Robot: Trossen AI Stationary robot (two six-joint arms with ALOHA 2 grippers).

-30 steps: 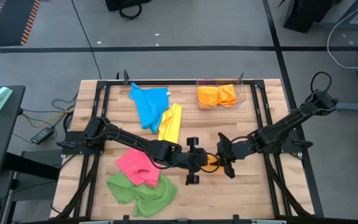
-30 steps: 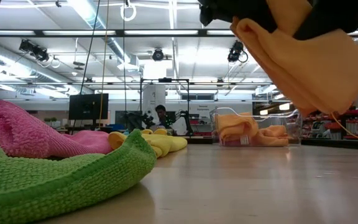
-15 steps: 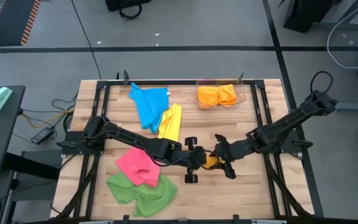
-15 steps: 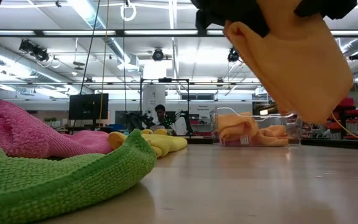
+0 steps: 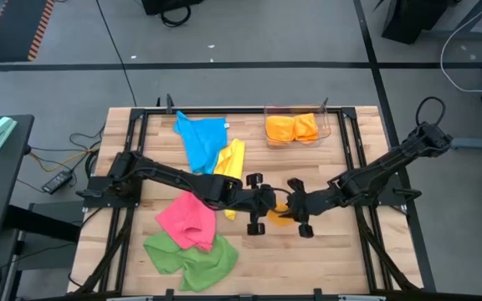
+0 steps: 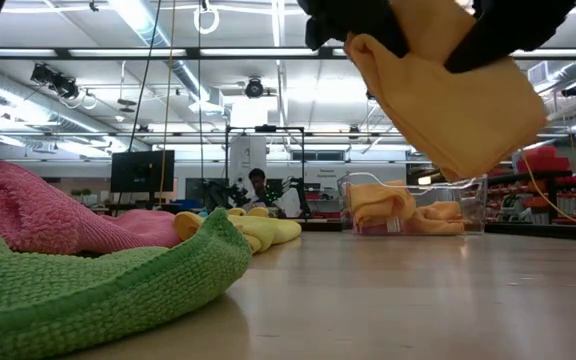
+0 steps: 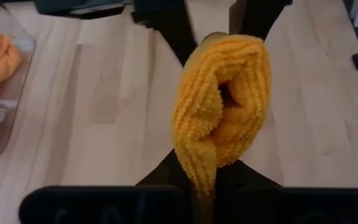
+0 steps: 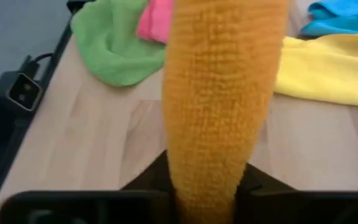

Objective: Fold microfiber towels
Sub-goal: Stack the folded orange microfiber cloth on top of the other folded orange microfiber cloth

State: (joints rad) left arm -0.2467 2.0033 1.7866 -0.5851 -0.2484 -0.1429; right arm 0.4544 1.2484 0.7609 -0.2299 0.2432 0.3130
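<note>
Orange towel, folded over on itself, is hanging clear of the tabletop, just beyond the yellow towel toward the right arm. The left claw and right claw are each clamping one edge of it, facing one another. The step in hand appears to be a mid-air fold. Next, the doubled cloth probably needs lowering flat, then carrying to the clear bin already holding orange cloths.
</note>
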